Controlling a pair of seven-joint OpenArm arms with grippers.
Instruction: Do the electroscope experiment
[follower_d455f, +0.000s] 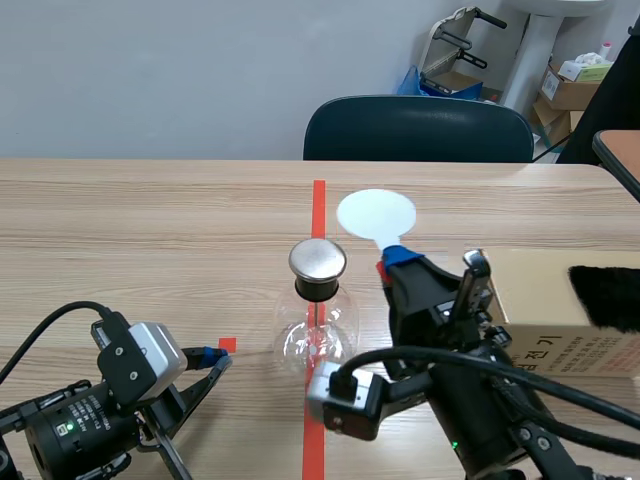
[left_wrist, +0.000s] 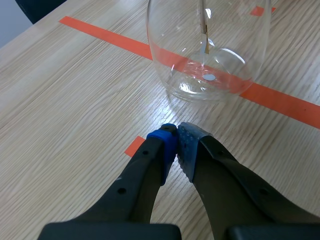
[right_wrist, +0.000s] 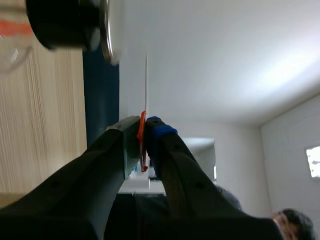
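The electroscope (follower_d455f: 316, 322) is a clear glass flask on the red centre line, with a black stopper and a round metal cap (follower_d455f: 318, 259). In the left wrist view its glass bulb (left_wrist: 207, 50) stands just ahead of my left gripper (left_wrist: 177, 136), which is shut on nothing low over the table. My right gripper (follower_d455f: 393, 258) is shut on the red handle (right_wrist: 142, 135) of a white round paddle (follower_d455f: 376, 215). The disc is held up beside the metal cap, a little to its right. In the right wrist view the paddle (right_wrist: 146, 82) shows edge-on, apart from the cap (right_wrist: 107, 30).
A cardboard box (follower_d455f: 560, 305) with a black furry cloth (follower_d455f: 607, 295) on top sits at the right. A dark chair (follower_d455f: 418, 130) stands behind the table's far edge. A small red tape square (follower_d455f: 227, 345) lies by the left gripper.
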